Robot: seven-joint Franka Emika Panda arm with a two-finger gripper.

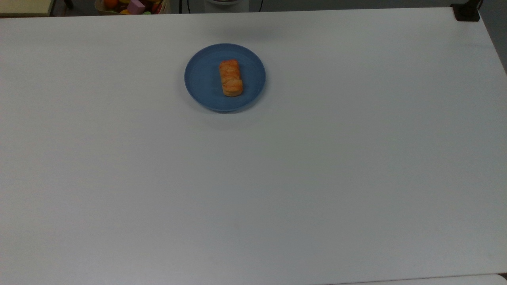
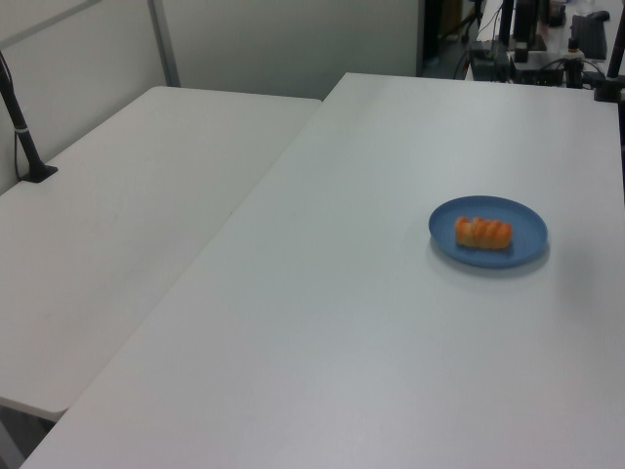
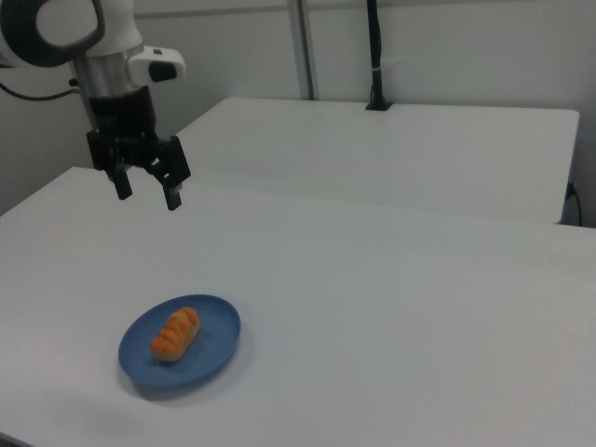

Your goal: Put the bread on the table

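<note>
Tool (image 3: 146, 196) fingers spread apart and empty, hanging high above the white counter (image 1: 317, 158) and well apart from the bread (image 3: 176, 333) — lying lengthwise on the blue plate (image 3: 210, 356) — seemingly readying for a descent and pickup.

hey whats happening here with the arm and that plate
A robot arm's gripper hangs open in the air above the white table, holding nothing. The bread lies on the blue plate, untouched; in the right view the gripper is up and to the plate's left. The move to the table has not started.
</note>
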